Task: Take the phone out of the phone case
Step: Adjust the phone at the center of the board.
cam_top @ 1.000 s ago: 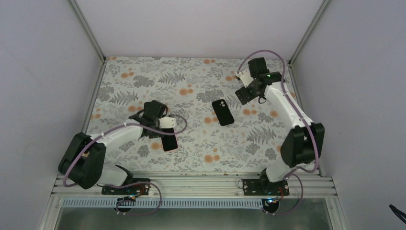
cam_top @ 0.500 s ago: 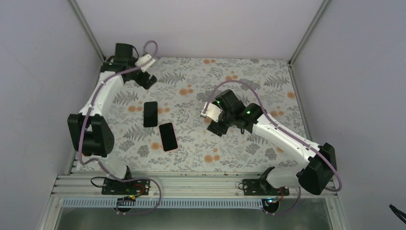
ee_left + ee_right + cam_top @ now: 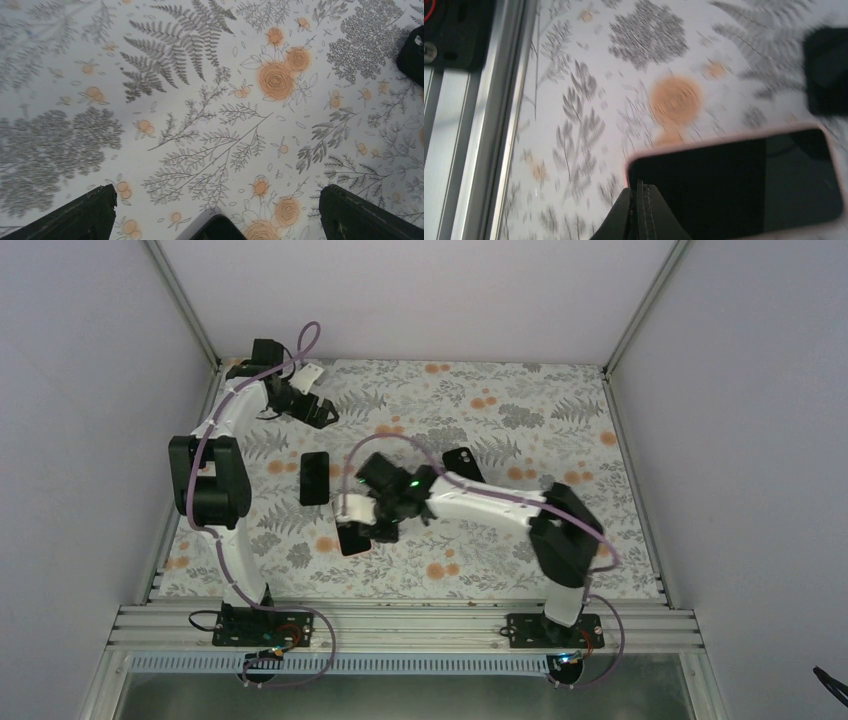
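1. The phone [image 3: 734, 185] lay screen-up in its pink case [image 3: 352, 543] on the near-left of the table [image 3: 500, 550], just beside a bare black phone [image 3: 314, 478].
2. The right gripper [image 3: 640, 200], clenched on nothing, hung at the case's end. It would likely do best levering the lip there.
3. The left gripper [image 3: 217, 192], spread wide and well apart, could likely pin the case.

- This is looking like a robot lab booth: plain white walls [image 3: 400, 290] are closing in the bench [image 3: 540, 410].
- Two robot arms [image 3: 215, 490] are sitting bolted to a metal rail [image 3: 420, 625].
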{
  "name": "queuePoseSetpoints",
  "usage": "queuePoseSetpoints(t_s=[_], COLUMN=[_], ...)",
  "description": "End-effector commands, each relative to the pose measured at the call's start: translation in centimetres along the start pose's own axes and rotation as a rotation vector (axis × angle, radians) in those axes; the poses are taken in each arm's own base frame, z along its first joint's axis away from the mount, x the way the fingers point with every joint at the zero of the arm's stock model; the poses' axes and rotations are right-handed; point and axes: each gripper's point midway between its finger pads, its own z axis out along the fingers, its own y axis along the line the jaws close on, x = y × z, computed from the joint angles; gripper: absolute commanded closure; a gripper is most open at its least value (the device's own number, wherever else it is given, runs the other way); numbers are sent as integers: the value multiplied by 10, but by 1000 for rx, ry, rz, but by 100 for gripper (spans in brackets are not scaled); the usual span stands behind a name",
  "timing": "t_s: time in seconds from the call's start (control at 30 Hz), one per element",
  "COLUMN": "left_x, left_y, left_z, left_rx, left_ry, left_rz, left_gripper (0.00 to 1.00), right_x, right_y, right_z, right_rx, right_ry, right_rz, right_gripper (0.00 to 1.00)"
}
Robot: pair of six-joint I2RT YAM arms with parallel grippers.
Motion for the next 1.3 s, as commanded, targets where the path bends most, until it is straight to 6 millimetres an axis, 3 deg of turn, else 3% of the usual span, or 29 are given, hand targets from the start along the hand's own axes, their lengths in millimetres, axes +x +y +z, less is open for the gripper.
queuePoseSetpoints(t_s=[0.0,0.33,0.53,0.67,0.87,1.0,1.03,1.13,1.2,1.27], left_x=[-11,2,4,3,6,5,3,-1,-3,-3], left_y=[-2,2,3,1,-4,-7,-8,-12,-14,-15], left_z=[-5,6,7,3,-4,-10,-12,-17,-21,-25], left_rx=[19,32,28,27,25,22,21,28,29,26], left_ry=[-29,-18,-7,-4,-8,-17,-23,-38,-46,-53], left_rz=[-9,-16,-14,-8,9,22,26,32,35,40], left_gripper=[0,0,0,0,0,0,0,0,0,0], right_x=[-31,-23,2,26,71,80,73,55,50,51], right_y=[7,1,-7,-14,-52,-62,-57,-41,-39,-42], right_z=[37,83,93,80,45,20,14,-8,-17,-23], right_rx=[-18,-37,6,45,129,148,120,57,53,66], right_ry=[-37,25,116,168,203,165,130,59,50,59], right_rz=[-40,-56,-51,-36,72,117,113,73,49,21], right_gripper=[96,96,96,96,96,96,88,33,14,2])
